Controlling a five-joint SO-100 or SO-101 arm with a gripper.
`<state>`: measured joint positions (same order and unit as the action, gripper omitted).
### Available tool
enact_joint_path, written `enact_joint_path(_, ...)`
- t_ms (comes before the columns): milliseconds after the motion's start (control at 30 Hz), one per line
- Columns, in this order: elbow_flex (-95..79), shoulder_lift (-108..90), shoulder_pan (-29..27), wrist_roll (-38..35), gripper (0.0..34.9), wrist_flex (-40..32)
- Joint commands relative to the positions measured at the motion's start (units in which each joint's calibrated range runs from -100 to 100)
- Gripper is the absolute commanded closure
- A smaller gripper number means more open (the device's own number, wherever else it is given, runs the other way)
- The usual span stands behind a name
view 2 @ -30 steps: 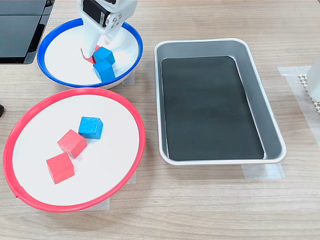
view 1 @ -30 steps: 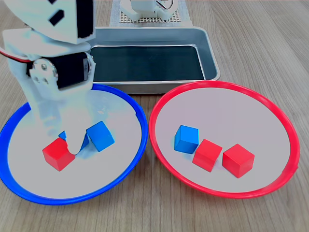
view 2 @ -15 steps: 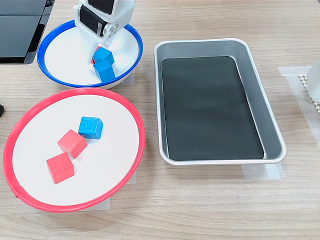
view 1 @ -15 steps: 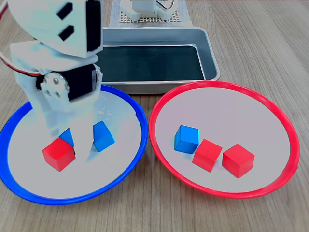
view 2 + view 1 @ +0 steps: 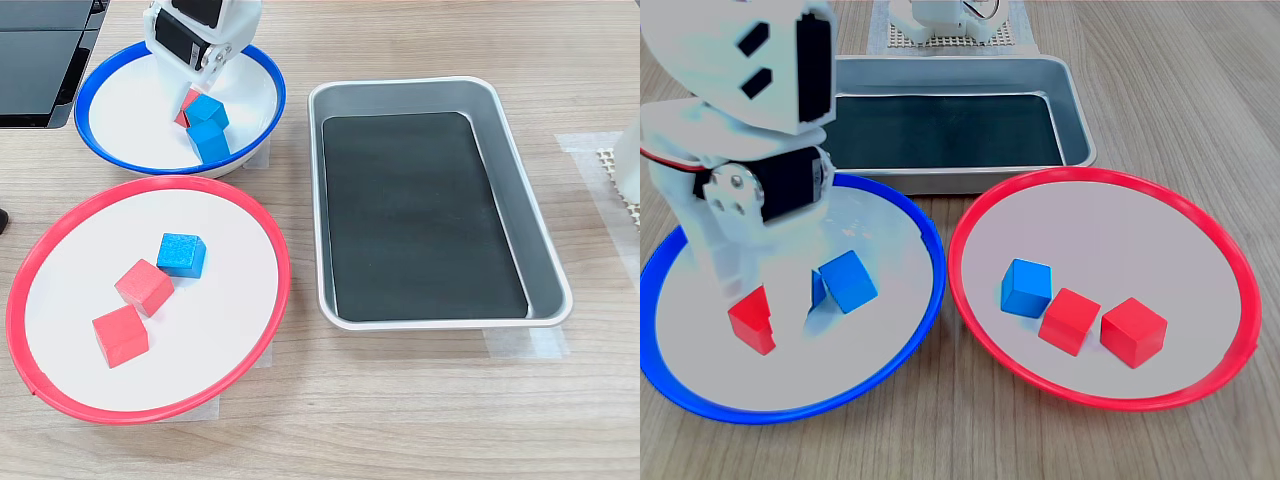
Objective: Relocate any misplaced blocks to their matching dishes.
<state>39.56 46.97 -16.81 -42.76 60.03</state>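
Note:
The blue-rimmed dish [image 5: 790, 410] [image 5: 110, 160] holds a red block [image 5: 750, 322] [image 5: 188, 102] and two blue blocks [image 5: 847, 281] [image 5: 210, 140], one mostly hidden behind the other in the first exterior view. My white gripper [image 5: 760, 312] [image 5: 185, 98] reaches down into this dish, open, with a finger on either side of the red block, which rests on the dish. Whether the fingers touch it is unclear. The red-rimmed dish [image 5: 1100, 175] [image 5: 150, 182] holds one blue block [image 5: 1026, 288] [image 5: 182, 254] and two red blocks [image 5: 1069, 320] [image 5: 120, 335].
A silver metal tray [image 5: 1070, 100] [image 5: 540, 250] with a dark bottom lies beyond the dishes in the first exterior view. The arm's white base [image 5: 940, 20] stands behind it. A dark flat object [image 5: 40, 60] fills the second exterior view's top left corner.
The gripper has shifted from between the red and blue blocks toward the first exterior view's left, and now straddles the red block. No block has moved.

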Motion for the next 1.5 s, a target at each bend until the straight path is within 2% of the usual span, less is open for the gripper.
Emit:
enact_joint_path(0,2.8,-0.4,-0.5,-0.3,21.8,-0.6)
enact_joint_path(133,3.0,-0.1,-0.4,-0.6,23.5,-0.7)
enact_joint_path(300,2.9,-0.1,0.0,-0.9,29.8,-0.6)
enact_joint_path(500,3.1,-0.4,0.8,-0.7,34.6,-0.6)
enact_joint_path(933,3.7,-11.4,7.4,5.0,34.6,3.1)
enact_joint_path(1133,-3.9,-19.0,14.5,8.2,34.6,4.4)
enact_joint_path(1467,-14.0,-21.8,26.8,13.2,34.6,1.8)
